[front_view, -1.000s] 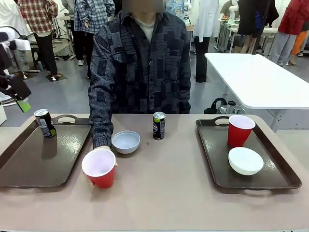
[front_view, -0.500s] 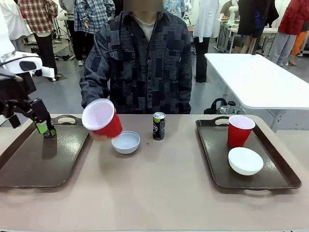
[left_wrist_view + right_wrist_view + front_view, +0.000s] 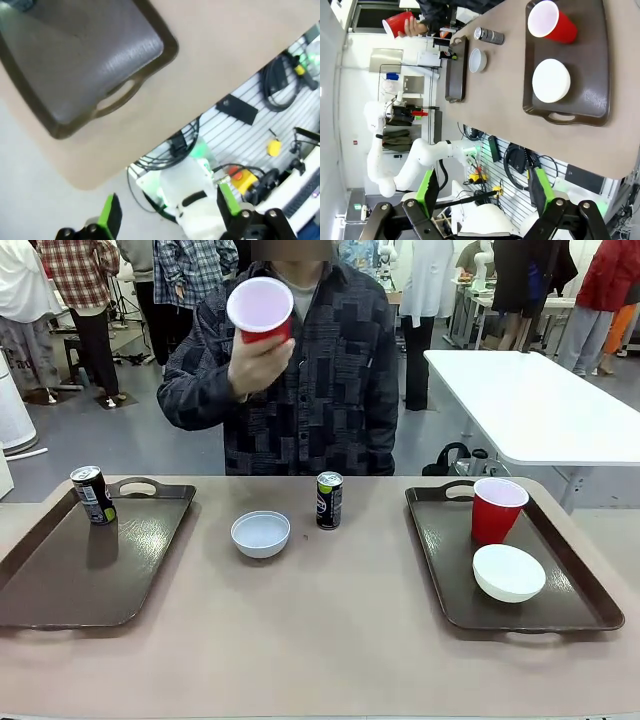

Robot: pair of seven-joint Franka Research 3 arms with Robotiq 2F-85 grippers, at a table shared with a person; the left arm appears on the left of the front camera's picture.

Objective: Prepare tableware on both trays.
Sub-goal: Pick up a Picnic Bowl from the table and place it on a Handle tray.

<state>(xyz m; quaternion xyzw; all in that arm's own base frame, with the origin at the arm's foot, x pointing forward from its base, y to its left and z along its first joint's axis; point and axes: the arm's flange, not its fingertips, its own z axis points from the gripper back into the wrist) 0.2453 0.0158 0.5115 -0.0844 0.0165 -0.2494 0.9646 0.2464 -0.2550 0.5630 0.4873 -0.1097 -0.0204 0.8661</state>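
A small round pale grey-blue bowl [image 3: 260, 534] sits empty on the beige tabletop [image 3: 340, 640], between the two trays and on neither. Just right of the grey-blue bowl and a little nearer the person stands a slim dark drink can [image 3: 329, 500], upright, close to the bowl but apart from it.

Left of the grey-blue bowl lies the left tray [image 3: 90, 570], large, dark brown, rectangular plastic with loop handles. A second slim dark can [image 3: 92, 494] stands upright at its far left corner.

Well to the right of the grey-blue bowl lies the right tray [image 3: 450, 570], alike in shape and colour. It carries a red plastic cup with a white inside [image 3: 497, 509], upright toward the far end. A small round white bowl [image 3: 509, 572] sits just in front of that cup.

Beyond the grey-blue bowl and high above it, the person's hand [image 3: 262, 358] holds a second red plastic cup [image 3: 260, 308] at chest height, its mouth tilted toward the camera.

The left claw [image 3: 169, 207] stands wide with nothing between its green pads. It hangs past the tabletop edge, over cables and gear, with the handle end of the left tray well apart from it.

The right claw [image 3: 485, 187] is likewise spread wide and empty, raised off the tabletop. The right tray is the nearest thing to it, and the grey-blue bowl lies farther off.
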